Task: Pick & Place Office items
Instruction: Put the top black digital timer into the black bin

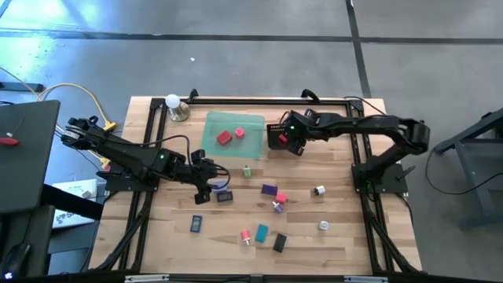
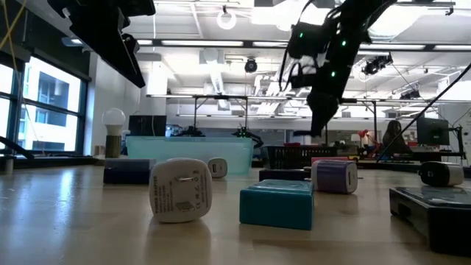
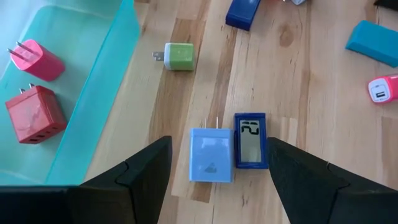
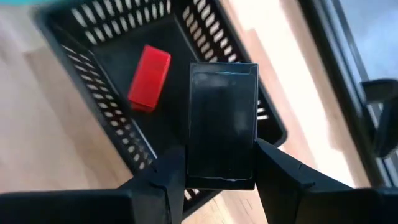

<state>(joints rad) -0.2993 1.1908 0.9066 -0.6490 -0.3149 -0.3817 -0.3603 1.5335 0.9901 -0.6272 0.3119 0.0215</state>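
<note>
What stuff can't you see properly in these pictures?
- Black slotted plastic basket: in the high view the right pincer covers part of it, so its contents are partly hidden there.
- Flat black rectangular block in the right pincer: the right wrist view shows one face only; its far side is hidden.
- Translucent green rectangular tray: cut off by the left wrist picture's edge.
- Small dark blue display gadget: its screen marks are unreadable in the high view.

Floor: we see grey concrete (image 1: 259, 47) crossed by dark seams.
Windows: we find tall panes (image 2: 44, 103) on one side.
Light: ceiling strips (image 2: 213, 46) glow above us.
Furniture: we note a wooden table (image 1: 346, 236).
</note>
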